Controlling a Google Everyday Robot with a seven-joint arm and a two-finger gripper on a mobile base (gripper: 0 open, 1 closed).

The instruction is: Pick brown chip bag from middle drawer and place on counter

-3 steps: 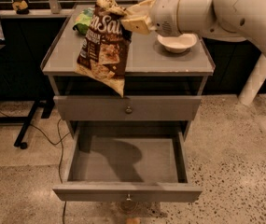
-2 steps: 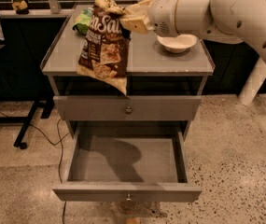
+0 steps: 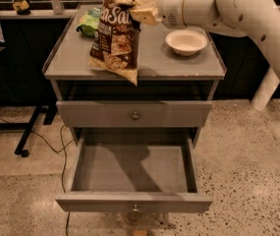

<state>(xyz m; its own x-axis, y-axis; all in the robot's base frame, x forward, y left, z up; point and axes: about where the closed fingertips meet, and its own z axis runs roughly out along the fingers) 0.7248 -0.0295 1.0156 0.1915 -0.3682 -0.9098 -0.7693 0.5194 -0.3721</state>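
My gripper (image 3: 140,10) is shut on the upper edge of the brown chip bag (image 3: 114,38). The bag hangs upright above the left half of the counter (image 3: 179,65), and its lower corner reaches the counter's front edge. The bag is dark brown with white script lettering and a pale top. The arm comes in from the upper right. The middle drawer (image 3: 134,168) is pulled fully out below, and nothing shows inside it. Its front carries a small round knob (image 3: 135,208).
A white bowl (image 3: 186,42) stands on the counter's right half, under the arm. A green snack bag (image 3: 91,21) lies at the counter's back left, behind the brown bag. The drawer above (image 3: 134,114) is shut. A dark stand and cable are on the floor at left.
The gripper has carried the brown chip bag back over the counter. Its lower corner still hangs slightly below the front edge.
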